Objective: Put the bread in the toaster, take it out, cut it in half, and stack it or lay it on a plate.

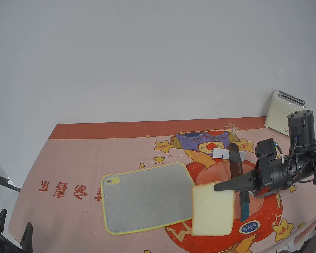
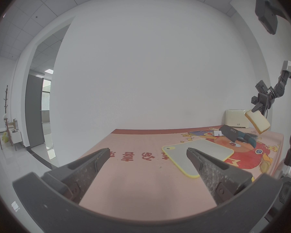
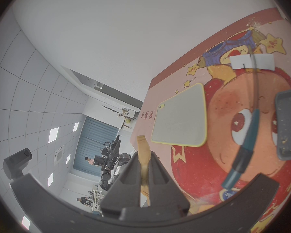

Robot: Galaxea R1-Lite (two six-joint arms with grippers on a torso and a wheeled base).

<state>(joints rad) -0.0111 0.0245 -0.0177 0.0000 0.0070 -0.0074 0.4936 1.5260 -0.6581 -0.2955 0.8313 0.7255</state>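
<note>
Pale square slice of bread (image 1: 212, 209) hangs in your clenched right hand (image 1: 217, 187) above the bench's (image 1: 77, 151) near right part, beside the teal-handled knife (image 1: 236, 164). Lower it flat onto the grey yellow-rimmed cutting board (image 1: 147, 197); your left hand (image 2: 148, 151) is released.

Soft, even light is filling the scene. Ceiling panels (image 3: 53, 134) are glowing far beyond the right gripper's (image 3: 145, 160) fingers (image 3: 158, 175), and the bread (image 3: 144, 149) between them is showing evenly lit. The wall (image 2: 152, 65) past the left gripper's (image 2: 147, 151) fingers (image 2: 213, 173) is looking uniformly bright. Both wrist views are bowing straight lines and darkening at the corners.
</note>
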